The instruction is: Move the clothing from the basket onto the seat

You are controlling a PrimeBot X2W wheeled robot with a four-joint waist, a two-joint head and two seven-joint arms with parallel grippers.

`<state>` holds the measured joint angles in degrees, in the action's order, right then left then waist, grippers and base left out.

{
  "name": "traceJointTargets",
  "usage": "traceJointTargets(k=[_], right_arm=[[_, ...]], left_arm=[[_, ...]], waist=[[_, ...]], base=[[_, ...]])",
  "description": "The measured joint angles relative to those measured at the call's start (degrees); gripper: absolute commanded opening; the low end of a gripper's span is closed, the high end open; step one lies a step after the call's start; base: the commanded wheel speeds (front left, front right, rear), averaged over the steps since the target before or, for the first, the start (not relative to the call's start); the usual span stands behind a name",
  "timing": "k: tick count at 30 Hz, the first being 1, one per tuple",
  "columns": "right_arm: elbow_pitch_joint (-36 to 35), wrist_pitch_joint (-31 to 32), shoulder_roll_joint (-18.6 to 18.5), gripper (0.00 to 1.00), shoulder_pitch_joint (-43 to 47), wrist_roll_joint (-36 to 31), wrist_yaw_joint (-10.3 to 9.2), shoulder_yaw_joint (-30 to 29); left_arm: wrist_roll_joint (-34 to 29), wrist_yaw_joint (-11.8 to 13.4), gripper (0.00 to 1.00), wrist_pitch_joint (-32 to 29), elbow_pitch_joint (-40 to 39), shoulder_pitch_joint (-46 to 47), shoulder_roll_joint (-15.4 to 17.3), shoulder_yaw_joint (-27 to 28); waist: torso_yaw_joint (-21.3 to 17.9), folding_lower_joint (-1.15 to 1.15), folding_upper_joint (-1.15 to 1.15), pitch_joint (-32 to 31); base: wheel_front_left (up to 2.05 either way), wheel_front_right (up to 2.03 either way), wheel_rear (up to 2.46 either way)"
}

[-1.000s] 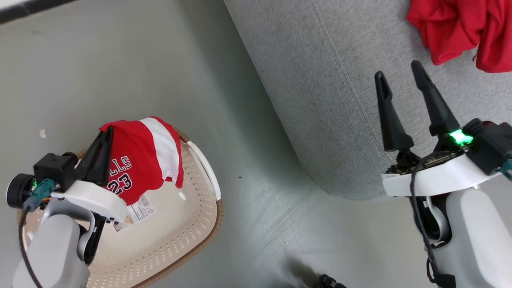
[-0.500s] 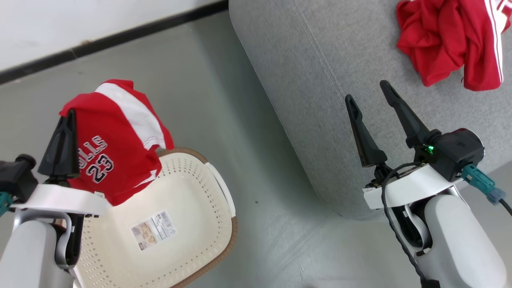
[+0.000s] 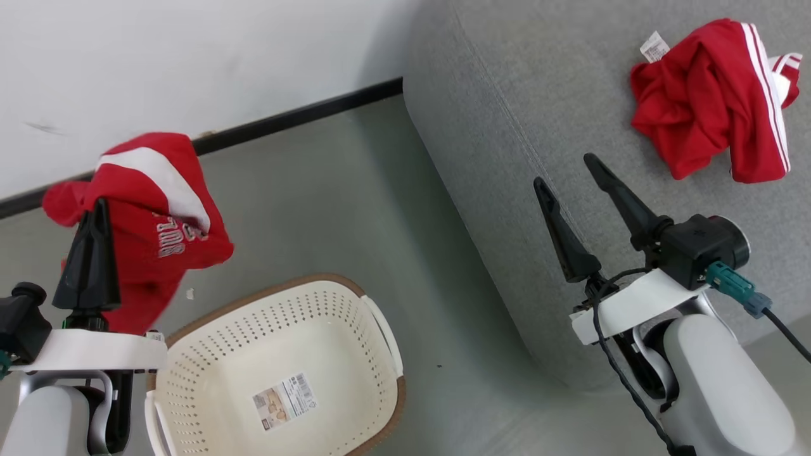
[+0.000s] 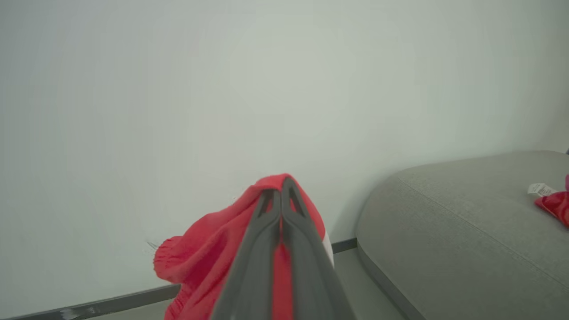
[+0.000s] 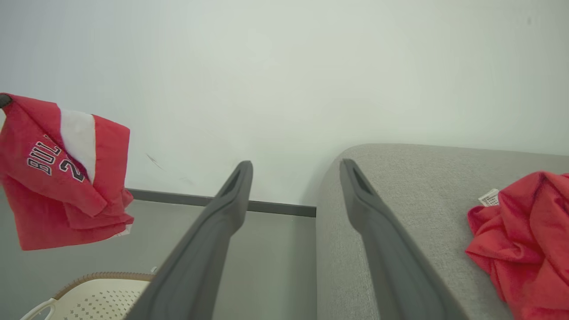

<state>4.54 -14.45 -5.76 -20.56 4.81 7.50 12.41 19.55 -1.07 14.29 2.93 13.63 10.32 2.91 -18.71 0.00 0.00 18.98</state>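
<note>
Compared with half a second ago, the lettered garment (image 3: 158,209) hangs higher. It was then over the left rim of the basket (image 3: 380,316). Now it is fully clear of the rim, above and to the left of the basket, in front of the white wall (image 3: 190,57). The whole head view has also shifted, so the camera itself has moved. The basket shows its bare perforated bottom with the sticker label (image 3: 284,401).

To the right of the basket, past a strip of grey-green floor (image 3: 329,209), stands the sofa (image 3: 507,126). The striped garment (image 3: 703,107) lies crumpled on its seat, well apart from the basket. A dark baseboard (image 3: 298,117) runs along the wall behind the basket. The right gripper (image 3: 564,171) is over the sofa's near edge, between the basket and the striped garment. Its two fingers are spread wide and touch no cloth.

The left gripper (image 3: 99,206) is raised to the left of the basket and points upward in the head view. Its fingers are pressed together on a fold of the lettered garment, which drapes down around them.
</note>
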Motion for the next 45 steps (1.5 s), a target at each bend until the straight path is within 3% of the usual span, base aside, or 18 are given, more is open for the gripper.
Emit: traceJointTargets(k=[17, 35, 45], right_arm=[[8.0, 0.0, -4.3, 1.00, -2.7, 6.8, 0.00, 11.1], [13.0, 2.9, -7.9, 1.00, -9.9, 18.3, 0.00, 32.7], [13.0, 3.9, -8.2, 1.00, -13.1, 25.4, 0.00, 42.7]], left_arm=[[-2.5, -0.7, 0.00, 0.0, -5.3, -1.1, -0.2, -3.5], [-4.6, -1.2, 0.00, -0.1, -9.0, -1.1, -1.6, -8.1], [-4.8, -3.1, 0.00, -1.1, -10.6, -1.0, -2.8, -12.9]], waist=[[5.0, 0.00, 0.00, -9.8], [12.0, 0.00, 0.00, -16.5], [16.3, 0.00, 0.00, -18.2]], base=[[0.00, 0.00, 0.00], [0.00, 0.00, 0.00], [0.00, 0.00, 0.00]])
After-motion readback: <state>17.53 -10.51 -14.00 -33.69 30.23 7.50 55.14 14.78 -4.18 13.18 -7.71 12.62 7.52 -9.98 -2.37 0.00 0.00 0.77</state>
